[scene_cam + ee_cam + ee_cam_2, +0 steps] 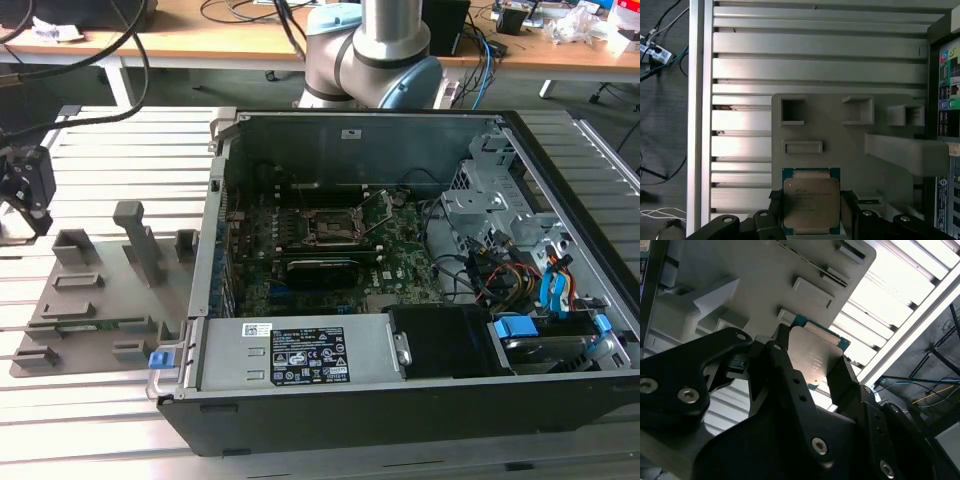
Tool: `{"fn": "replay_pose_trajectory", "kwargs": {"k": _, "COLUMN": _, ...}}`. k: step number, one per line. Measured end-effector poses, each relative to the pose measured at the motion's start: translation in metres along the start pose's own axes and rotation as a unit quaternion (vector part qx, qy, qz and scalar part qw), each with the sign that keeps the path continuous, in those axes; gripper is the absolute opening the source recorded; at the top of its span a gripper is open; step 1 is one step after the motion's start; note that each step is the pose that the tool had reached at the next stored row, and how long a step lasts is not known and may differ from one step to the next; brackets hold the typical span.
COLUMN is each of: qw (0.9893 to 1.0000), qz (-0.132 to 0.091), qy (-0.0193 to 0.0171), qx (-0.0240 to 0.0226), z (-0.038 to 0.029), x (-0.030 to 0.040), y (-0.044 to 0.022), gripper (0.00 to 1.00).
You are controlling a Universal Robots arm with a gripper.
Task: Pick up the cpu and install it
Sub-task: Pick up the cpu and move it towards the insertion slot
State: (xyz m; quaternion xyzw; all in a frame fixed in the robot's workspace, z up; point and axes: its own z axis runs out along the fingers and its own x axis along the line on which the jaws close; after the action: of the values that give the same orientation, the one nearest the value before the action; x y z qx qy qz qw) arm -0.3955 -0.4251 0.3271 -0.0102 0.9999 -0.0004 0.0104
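Claw point(811, 196), cpu point(811, 202) clamped between its fingers, above grey fixture plate point(840, 150)

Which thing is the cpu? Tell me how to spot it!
Find the open computer case, then the grey plastic plate beside it on the exterior view's left. Near that plate, in both wrist views, the black gripper pinches the cpu: the only flat, silvery square with a thin greenish rim.
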Motion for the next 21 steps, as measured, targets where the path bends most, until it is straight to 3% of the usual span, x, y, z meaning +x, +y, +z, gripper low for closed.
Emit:
{"fn": "replay_pose_trajectory", "kwargs": {"k": 7, "qw": 1.0, "qz": 0.0, "qy": 0.0003, "qx": 0.0, "z": -0.0283, "x": -0.0011, "y": 0.0104, "gripper": 0.55}}
{"fn": "replay_pose_trajectory", "kwargs": {"k": 9, "qw": 1.0, "qz": 0.0, "qy": 0.0004, "qx": 0.0, "z": -0.0396, "x": -0.0015, "y": 0.0134, "gripper": 0.55}}
{"fn": "replay_pose_trajectory", "kwargs": {"k": 13, "qw": 1.0, "qz": 0.0, "qy": 0.0004, "qx": 0.0, "z": -0.0525, "x": -0.0019, "y": 0.0166, "gripper": 0.55}}
{"fn": "replay_pose_trajectory", "kwargs": {"k": 18, "qw": 1.0, "qz": 0.0, "qy": 0.0004, "qx": 0.0, "z": -0.0766, "x": -0.0027, "y": 0.0206, "gripper": 0.55}}
{"fn": "replay_pose_trajectory", "kwargs": {"k": 21, "qw": 1.0, "qz": 0.0, "qy": 0.0003, "qx": -0.0001, "z": -0.0793, "x": -0.0027, "y": 0.0208, "gripper": 0.55}}
